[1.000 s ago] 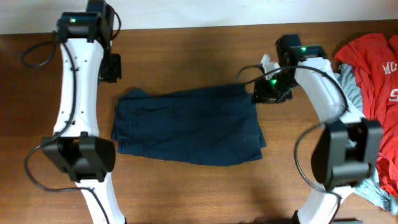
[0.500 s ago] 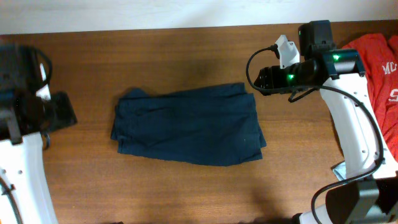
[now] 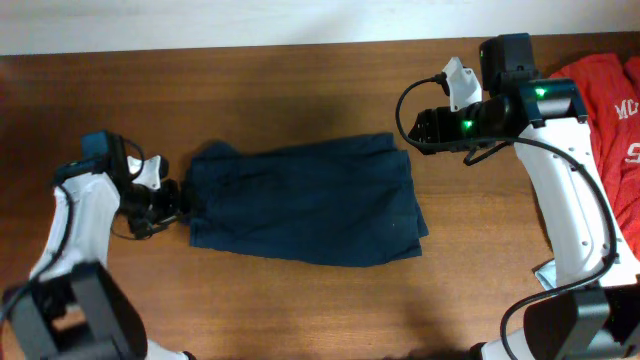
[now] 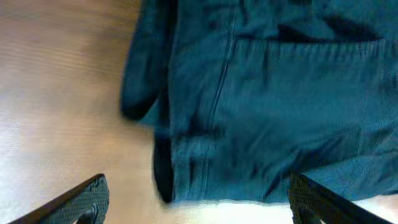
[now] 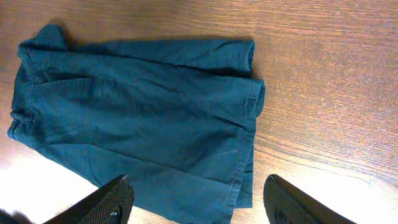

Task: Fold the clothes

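Observation:
The clothes in play are a dark navy garment (image 3: 300, 200), lying folded flat in the middle of the wooden table (image 3: 300, 90). My left gripper (image 3: 178, 200) sits low at the garment's left edge, open, with nothing between its fingers. In the left wrist view the navy cloth (image 4: 280, 93) fills the right of the frame and the left gripper (image 4: 202, 208) straddles its hem. My right gripper (image 3: 415, 130) hovers open by the garment's far right corner. In the right wrist view the garment (image 5: 143, 118) lies below the open right gripper (image 5: 199, 205).
A red white-lettered tee (image 3: 610, 100) is heaped at the table's right edge, behind the right arm. Bare wood surrounds the navy garment on all sides. The table's far edge meets a pale wall (image 3: 300, 20).
The left arm swung in to the garment's left edge and its jaws opened wide. The right gripper opened and lifted from above the far right corner, then held still.

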`<action>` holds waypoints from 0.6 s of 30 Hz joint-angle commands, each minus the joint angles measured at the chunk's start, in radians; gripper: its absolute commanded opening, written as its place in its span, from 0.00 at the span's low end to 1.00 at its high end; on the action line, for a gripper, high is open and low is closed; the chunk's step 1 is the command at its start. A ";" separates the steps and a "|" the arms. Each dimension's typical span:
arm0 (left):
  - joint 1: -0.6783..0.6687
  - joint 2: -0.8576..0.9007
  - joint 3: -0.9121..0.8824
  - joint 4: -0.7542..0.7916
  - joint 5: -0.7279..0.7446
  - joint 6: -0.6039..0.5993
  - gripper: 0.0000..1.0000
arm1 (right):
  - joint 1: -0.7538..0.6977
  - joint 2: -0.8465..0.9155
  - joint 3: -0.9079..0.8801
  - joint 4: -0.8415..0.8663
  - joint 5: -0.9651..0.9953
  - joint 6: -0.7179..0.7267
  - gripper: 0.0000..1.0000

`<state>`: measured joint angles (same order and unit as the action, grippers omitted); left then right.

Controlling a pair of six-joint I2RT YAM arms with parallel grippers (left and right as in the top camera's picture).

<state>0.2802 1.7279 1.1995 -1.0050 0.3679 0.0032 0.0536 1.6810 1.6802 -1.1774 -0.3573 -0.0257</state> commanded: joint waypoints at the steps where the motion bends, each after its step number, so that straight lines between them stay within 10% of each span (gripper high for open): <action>1: 0.006 0.080 -0.007 0.044 0.089 0.025 0.95 | -0.003 -0.006 0.013 -0.002 0.002 0.007 0.72; 12: 0.006 0.293 -0.007 0.154 0.179 0.028 0.98 | -0.003 -0.006 0.013 -0.006 0.002 0.007 0.72; 18: 0.003 0.320 -0.008 0.184 0.198 0.028 0.83 | -0.003 -0.006 0.013 -0.005 0.002 0.007 0.71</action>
<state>0.2893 1.9697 1.2255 -0.8433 0.5705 0.0120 0.0536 1.6810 1.6802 -1.1816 -0.3573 -0.0254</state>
